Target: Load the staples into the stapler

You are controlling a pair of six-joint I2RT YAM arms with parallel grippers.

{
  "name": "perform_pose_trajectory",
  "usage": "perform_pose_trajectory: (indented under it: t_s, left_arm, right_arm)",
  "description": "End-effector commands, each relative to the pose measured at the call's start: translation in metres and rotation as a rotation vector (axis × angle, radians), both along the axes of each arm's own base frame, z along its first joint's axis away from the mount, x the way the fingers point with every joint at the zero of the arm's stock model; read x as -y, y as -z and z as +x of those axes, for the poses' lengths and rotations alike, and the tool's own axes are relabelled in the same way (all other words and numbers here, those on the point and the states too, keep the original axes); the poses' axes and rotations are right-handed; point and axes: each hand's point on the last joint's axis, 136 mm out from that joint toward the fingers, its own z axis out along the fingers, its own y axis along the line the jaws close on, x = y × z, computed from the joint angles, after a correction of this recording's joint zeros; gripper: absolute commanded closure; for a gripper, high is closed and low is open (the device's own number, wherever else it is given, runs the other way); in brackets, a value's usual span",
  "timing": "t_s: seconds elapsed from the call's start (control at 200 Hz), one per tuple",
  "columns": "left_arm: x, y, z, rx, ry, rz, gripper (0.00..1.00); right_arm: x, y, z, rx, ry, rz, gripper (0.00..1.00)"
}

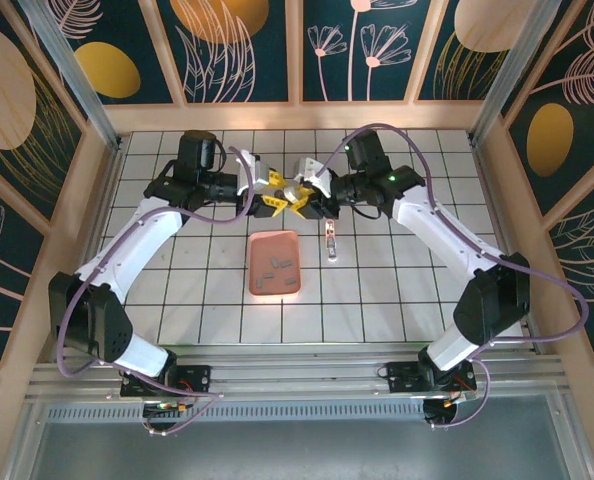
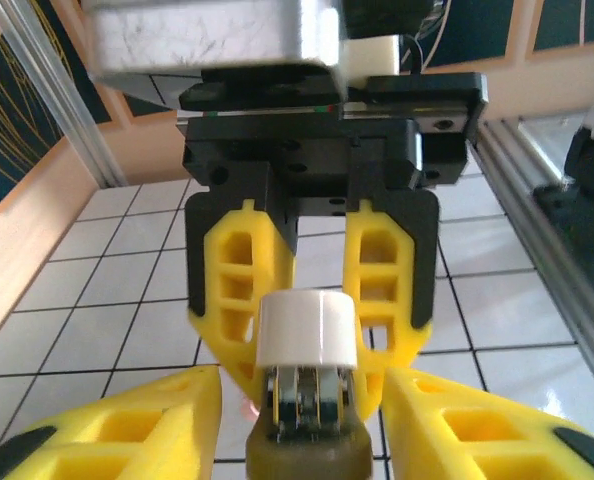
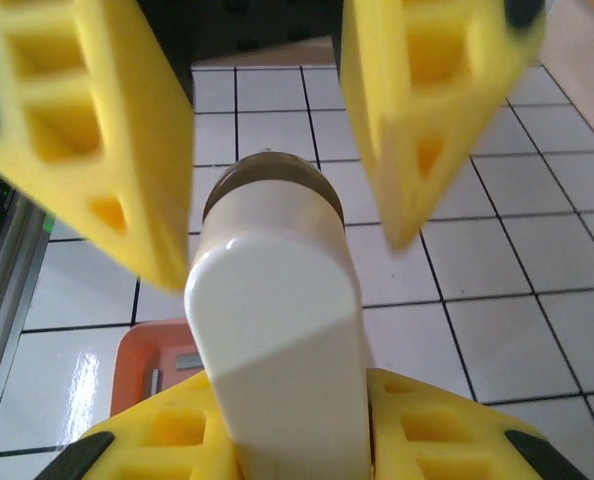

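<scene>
1. Location: you find the stapler [image 3: 277, 330] between the 2 grippers, just beyond the far edge of the tray [image 1: 250, 265] in the top view.
2. Right gripper [image 3: 292, 380]: its 2 yellow fingers press the stapler's white body from both sides. Treat this gripper as clamped on the stapler.
3. Left gripper [image 2: 302, 400]: its 2 fingers flank the stapler's brownish end with a gap on each side. Its jaws stand parted and grip nothing.
4. Staples [image 1: 277, 265]: you see several small grey strips lying inside the salmon tray, near the middle of the tiled table [image 1: 377, 290].
5. Loose part: a small silvery piece [image 1: 330, 238] lies on the tiles just right of the tray.
</scene>
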Motion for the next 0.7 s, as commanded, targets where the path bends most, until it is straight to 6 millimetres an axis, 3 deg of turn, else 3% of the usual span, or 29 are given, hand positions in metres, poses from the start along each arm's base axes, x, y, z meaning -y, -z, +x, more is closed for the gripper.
perform_pose_trajectory:
  t_s: [0.0,0.315,0.696]
  left_arm:
    - [-0.004,-0.006,-0.006,0.068,-0.017,-0.004,0.47]
    - [-0.002,0.003,-0.016,0.006,0.045,-0.016,0.49]
    - [0.000,0.002,-0.020,-0.028,0.074,-0.036,0.54]
  right_arm:
    - [0.009,-0.009,-0.008,0.001,0.011,0.067,0.83]
    - [0.009,-0.014,-0.013,0.032,0.003,0.118,0.83]
    - [-0.006,-0.022,-0.009,0.086,-0.022,0.126,0.83]
